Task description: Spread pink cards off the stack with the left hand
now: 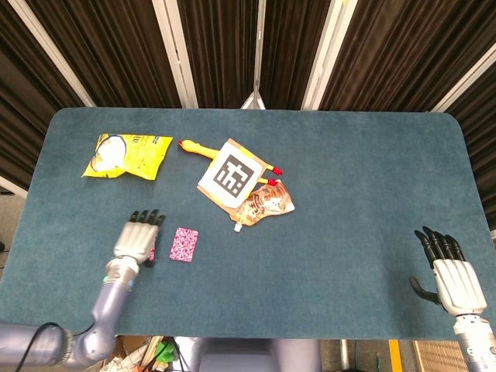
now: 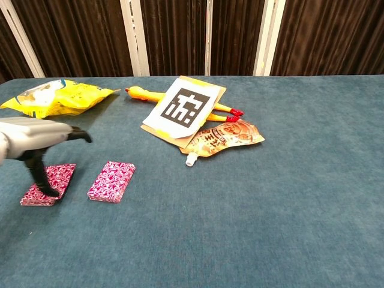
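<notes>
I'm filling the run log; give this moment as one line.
left hand: over pink stack, thumb just above | pink cards: lying apart | right hand: open, idle
</notes>
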Tool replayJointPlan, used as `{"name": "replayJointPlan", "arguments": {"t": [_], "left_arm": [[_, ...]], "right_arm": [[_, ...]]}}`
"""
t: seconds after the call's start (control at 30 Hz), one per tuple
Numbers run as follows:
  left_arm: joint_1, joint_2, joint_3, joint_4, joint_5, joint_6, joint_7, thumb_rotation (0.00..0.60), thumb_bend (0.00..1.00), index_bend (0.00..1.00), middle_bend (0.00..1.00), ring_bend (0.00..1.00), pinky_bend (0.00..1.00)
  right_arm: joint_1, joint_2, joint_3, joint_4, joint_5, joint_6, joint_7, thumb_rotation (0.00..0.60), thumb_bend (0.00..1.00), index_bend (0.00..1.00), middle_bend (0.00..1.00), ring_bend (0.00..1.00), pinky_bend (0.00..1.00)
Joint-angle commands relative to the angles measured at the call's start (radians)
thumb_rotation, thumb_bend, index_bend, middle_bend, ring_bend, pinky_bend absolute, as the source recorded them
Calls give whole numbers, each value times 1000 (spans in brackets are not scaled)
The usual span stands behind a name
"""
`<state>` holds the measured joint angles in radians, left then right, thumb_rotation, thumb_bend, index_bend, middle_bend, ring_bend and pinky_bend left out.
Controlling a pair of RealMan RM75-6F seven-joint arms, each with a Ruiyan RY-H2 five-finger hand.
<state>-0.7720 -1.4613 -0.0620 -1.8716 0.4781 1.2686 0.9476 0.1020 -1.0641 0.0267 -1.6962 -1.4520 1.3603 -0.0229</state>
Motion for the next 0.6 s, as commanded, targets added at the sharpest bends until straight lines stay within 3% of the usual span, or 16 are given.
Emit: {"name": "replayJointPlan", "arguments": {"t": [0.03,0.27,0.6], "left_arm": [[23,28,26,15,10,-28,-35,600,238,116,0,0,0],[41,25,57,66,19,-73,-71,600,238,145,0,0,0],[47,4,59,106,30,-77,-88,600,238,157,0,0,0]], "right_arm": [[0,-1,0,-1,0,0,-3,600,363,0,0,0,19],[0,-1,2,-1,6,-2,-4,600,362,0,0,0,18],[1,0,1,0,5,-3,-1,600,363,0,0,0,18]]}}
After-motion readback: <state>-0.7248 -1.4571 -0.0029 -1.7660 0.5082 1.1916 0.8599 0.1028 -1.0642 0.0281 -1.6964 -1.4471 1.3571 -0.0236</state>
